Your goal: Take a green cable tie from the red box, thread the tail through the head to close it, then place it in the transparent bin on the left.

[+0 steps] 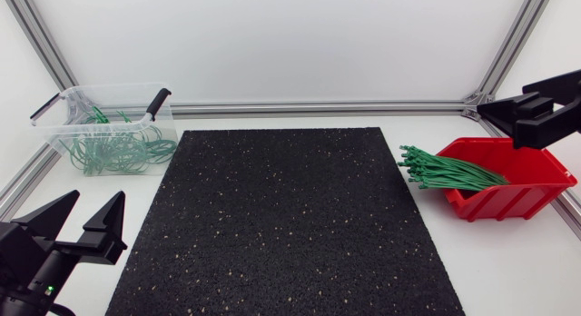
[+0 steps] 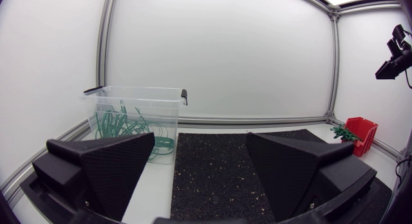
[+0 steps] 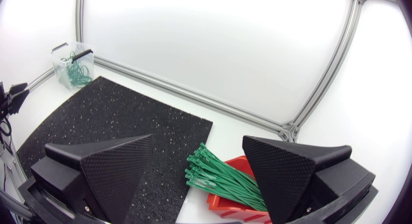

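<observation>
head view | left hand wide open, empty | right hand wide open, empty

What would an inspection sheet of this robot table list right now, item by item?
Surface: white table with a black speckled mat in the middle.
Job's things: red box at the right, green cable ties sticking out over its edge towards the mat; transparent bin at the left, holding looped green ties.
Clutter: nothing seen.
Grippers: left gripper open, empty, beside the mat's near left corner; right gripper open, empty, raised near the red box.
Cables: black cables on the robot's arms.
Surroundings: white panels in a metal frame.
</observation>
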Robot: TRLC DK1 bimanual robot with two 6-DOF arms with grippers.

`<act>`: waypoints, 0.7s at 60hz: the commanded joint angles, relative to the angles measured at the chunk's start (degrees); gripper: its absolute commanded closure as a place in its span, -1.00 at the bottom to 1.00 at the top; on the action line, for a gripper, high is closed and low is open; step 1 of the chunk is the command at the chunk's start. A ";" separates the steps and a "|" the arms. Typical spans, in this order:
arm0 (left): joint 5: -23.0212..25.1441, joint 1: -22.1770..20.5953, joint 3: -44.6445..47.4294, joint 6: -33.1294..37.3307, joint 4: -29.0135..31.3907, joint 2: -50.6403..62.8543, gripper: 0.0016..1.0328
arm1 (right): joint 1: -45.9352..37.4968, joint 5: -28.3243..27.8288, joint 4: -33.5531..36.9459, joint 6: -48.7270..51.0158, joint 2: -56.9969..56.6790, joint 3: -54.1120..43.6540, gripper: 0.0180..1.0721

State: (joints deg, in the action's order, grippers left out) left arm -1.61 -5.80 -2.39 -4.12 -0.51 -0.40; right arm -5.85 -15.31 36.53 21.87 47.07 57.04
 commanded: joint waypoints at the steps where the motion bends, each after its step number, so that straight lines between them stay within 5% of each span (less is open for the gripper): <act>1: -0.41 0.00 2.31 -1.07 0.78 -0.39 -0.92 | -1.10 -0.95 3.19 5.20 5.40 3.17 -0.90; 24: -0.41 0.88 2.31 -1.07 1.04 -0.30 -0.92 | -4.00 -1.65 17.43 26.03 25.88 12.84 -0.89; 42: -0.41 1.58 2.31 -1.07 1.13 -0.12 -0.92 | -6.28 -1.65 18.13 43.08 35.81 13.01 -0.88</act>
State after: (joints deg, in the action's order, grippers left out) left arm -1.58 -4.78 -2.39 -4.12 -0.49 -0.38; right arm -11.05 -16.71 53.71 58.92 80.09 68.86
